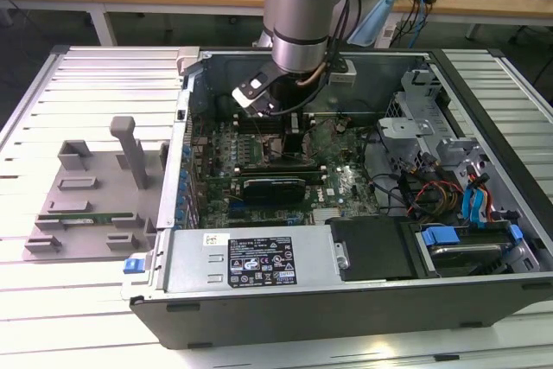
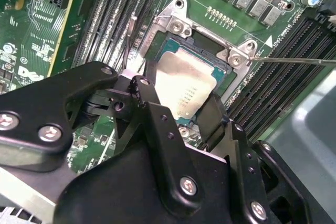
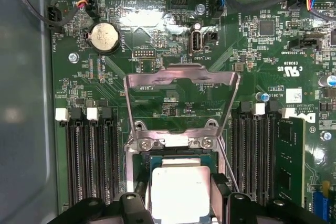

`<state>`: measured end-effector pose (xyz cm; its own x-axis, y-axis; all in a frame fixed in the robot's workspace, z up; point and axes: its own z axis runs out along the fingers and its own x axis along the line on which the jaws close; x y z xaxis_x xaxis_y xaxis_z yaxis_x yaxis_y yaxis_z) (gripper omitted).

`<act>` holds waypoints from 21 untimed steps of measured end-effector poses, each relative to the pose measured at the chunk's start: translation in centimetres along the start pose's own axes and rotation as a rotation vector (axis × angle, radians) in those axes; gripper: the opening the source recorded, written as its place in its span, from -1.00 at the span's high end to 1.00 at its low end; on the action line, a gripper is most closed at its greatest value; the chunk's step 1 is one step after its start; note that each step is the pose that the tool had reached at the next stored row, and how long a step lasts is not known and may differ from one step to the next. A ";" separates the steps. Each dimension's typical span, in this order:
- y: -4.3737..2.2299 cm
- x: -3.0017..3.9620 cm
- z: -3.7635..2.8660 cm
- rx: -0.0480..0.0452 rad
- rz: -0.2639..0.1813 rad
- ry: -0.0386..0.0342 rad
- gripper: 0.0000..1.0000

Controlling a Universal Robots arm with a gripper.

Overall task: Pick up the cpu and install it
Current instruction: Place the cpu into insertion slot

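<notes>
End effector (image 2: pixel 184 109) with cpu (image 2: pixel 181 82) over socket (image 2: pixel 176 24)

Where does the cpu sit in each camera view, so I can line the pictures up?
Exterior view: its spot lies beneath the gripper, inside the open computer case.
Second wrist view: the cpu sits between the gripper's fingers, next to the silver socket bracket.
First wrist view: the cpu, between the fingers, next to that bracket.
Landmark: the bracket, in both wrist views.
</notes>
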<state>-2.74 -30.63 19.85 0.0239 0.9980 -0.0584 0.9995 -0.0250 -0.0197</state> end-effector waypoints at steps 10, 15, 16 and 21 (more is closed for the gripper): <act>0.01 0.02 0.34 0.0000 0.000 0.0002 -0.11; 0.01 0.05 0.34 0.0001 0.000 -0.0001 -0.22; 0.01 0.07 0.34 -0.0001 0.000 0.0001 -0.22; 0.03 0.29 0.33 -0.0002 -0.001 0.0002 -0.22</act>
<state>-2.71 -30.35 19.50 0.0229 0.9980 -0.0582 0.9995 -0.0241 -0.0196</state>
